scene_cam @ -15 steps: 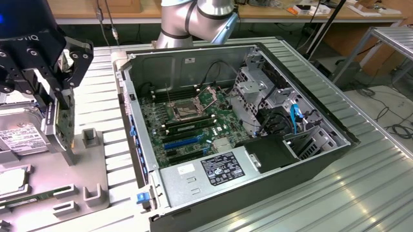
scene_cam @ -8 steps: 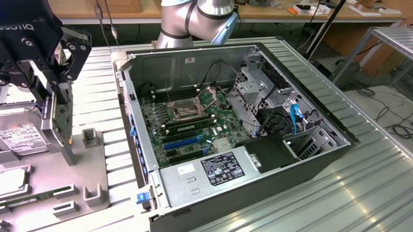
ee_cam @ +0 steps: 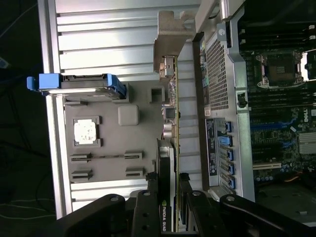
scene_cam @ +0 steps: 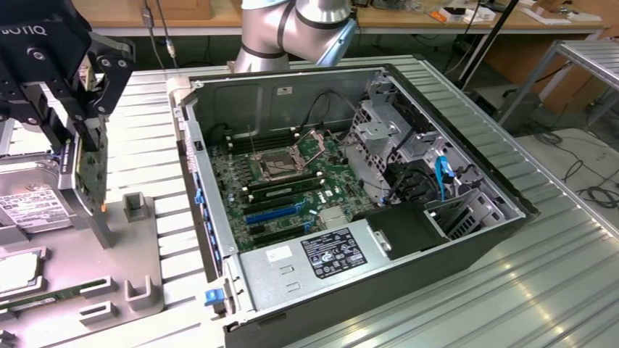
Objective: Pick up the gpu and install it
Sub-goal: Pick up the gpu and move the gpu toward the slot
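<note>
In the exterior view, the gpu [scene_cam: 89, 170] is held upright in the narrowly closed hand [scene_cam: 82, 123], over the grey fixture plate [scene_cam: 135, 239] at the worktop's [scene_cam: 541, 290] edge on the exterior view's left, beside the open computer case [scene_cam: 290, 87]. In the wrist view, the gpu is seen edge-on, clamped between the fingers [ee_cam: 148, 207].

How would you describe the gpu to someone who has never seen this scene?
From the open computer case, look to the exterior view's left, at the grey tray. There the gripper grips the gpu, a thin dark card on edge. Unlike it, the hard drive bears a white label and the memory stick is narrow and green.
</note>
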You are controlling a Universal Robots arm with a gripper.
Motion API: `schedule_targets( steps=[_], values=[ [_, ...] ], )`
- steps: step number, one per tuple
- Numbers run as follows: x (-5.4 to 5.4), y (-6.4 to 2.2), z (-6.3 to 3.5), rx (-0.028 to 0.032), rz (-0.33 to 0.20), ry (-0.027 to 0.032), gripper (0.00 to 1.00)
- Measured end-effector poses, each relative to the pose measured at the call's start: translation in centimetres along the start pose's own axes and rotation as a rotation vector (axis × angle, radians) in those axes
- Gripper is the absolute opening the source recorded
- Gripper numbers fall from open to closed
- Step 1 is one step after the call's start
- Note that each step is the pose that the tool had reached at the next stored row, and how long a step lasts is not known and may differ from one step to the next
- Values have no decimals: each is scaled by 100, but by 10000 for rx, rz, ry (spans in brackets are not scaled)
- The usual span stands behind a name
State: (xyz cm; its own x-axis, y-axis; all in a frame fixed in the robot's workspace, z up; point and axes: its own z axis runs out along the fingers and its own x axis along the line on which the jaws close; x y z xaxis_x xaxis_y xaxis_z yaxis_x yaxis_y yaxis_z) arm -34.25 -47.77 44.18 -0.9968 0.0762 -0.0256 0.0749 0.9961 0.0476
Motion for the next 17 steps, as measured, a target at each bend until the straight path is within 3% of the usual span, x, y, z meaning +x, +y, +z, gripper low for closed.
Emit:
schedule_targets(
  steps=[17],
  values=[
    [-39,3,1,0,0,0,27]
  ],
)
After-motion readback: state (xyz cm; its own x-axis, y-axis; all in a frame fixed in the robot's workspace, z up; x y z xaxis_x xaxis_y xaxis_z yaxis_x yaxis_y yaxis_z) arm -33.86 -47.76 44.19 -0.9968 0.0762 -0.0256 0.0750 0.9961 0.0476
